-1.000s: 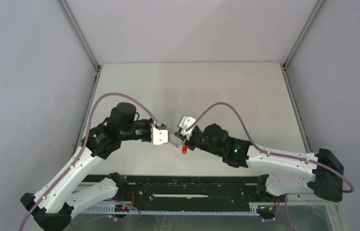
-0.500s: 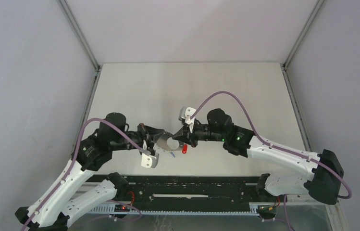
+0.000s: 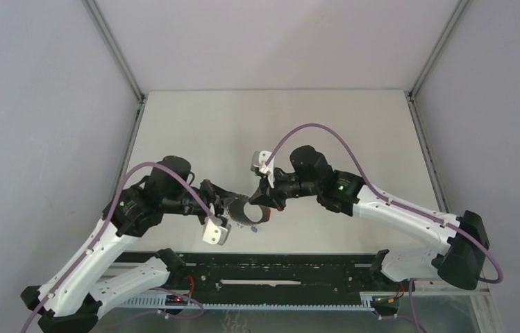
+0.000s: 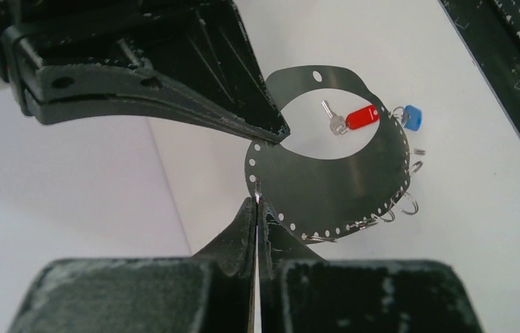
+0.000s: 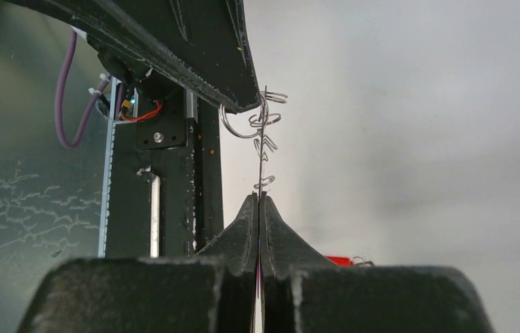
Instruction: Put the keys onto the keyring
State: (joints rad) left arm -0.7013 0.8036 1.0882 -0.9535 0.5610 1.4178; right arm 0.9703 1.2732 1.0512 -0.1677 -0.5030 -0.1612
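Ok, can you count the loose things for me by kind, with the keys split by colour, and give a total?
red key: 1
blue key: 1
keyring: 1
Total: 3

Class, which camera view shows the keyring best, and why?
The left wrist view: the keyring faces the camera, its rim holes and small loops clear. The right wrist view shows it edge-on, as a thin line. The top view shows it small and partly hidden.
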